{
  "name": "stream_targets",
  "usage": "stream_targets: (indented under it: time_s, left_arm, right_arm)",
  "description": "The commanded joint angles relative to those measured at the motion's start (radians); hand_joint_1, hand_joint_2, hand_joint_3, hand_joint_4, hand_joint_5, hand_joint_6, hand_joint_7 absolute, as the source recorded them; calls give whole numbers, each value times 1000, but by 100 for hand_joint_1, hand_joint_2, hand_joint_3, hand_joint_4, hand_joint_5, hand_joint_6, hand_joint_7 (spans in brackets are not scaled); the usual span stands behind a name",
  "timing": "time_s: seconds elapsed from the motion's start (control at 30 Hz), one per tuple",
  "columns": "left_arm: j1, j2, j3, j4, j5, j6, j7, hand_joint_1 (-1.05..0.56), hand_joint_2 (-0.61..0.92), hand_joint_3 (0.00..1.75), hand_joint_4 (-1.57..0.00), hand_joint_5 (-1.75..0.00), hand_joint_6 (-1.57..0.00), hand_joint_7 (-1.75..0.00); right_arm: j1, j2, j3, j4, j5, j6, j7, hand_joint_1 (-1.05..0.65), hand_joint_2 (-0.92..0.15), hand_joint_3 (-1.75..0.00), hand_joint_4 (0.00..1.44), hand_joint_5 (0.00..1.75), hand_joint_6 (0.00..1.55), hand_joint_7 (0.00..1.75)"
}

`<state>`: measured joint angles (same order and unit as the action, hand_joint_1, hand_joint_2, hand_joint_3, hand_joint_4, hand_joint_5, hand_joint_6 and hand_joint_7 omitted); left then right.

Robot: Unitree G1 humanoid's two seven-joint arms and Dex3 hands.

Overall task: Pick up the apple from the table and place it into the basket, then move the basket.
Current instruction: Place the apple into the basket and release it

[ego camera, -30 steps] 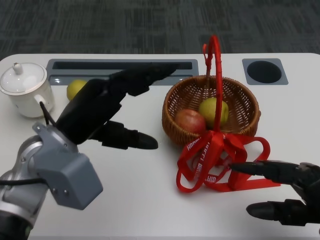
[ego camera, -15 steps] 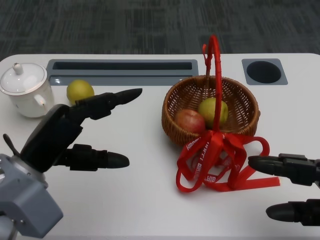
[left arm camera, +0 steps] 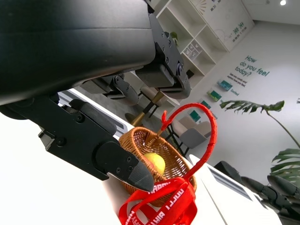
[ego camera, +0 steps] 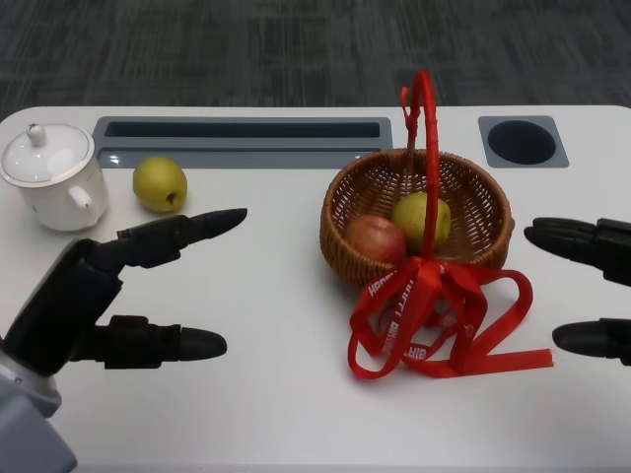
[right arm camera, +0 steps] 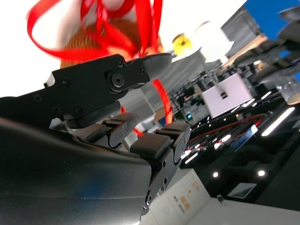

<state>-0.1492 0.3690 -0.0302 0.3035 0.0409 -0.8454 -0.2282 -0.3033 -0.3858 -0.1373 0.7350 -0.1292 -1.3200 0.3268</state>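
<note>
I see the left hand (ego camera: 108, 296) released, fingers spread, touching nothing. The right hand (ego camera: 589, 286) likewise looks empty, though only its fingertips show. Beyond, the apple (ego camera: 374, 238) lies inside the basket (ego camera: 493, 222) beside a yellow-green fruit (ego camera: 419, 217). The left wrist view shows only that fruit (left arm camera: 153, 162); the head view shows both.
</note>
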Motion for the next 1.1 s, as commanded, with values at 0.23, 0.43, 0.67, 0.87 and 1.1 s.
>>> stream_targets:
  time_s: [0.23,0.43,0.67,0.87,1.1]
  left_arm:
    - [13,13,17,-4,-39,-20,-42,-46,67,0,-77,-6,-72,-4]
    - [17,13,17,-15,-42,-13,-49,-48,67,0,-78,-4,-73,-3]
    - [24,6,21,-32,-38,-10,-48,-47,66,0,-80,-3,-75,-2]
    - [33,8,22,-50,-40,1,-53,-47,67,0,-80,-2,-75,-1]
    - [48,6,27,-77,-40,15,-51,-48,66,0,-81,-2,-75,-1]
  right_arm:
    - [-116,-68,5,-50,-127,3,-89,-59,-91,0,55,2,49,2]
    - [-211,-88,59,3,-245,0,-132,-56,-86,0,57,1,52,1]
    - [-318,-105,135,68,-467,3,-262,-55,-87,-1,55,0,50,0]
    - [-393,-120,249,118,-703,74,-490,-59,-87,0,57,2,50,1]
    - [-480,-140,427,246,-848,150,-711,-65,-87,0,63,2,54,1]
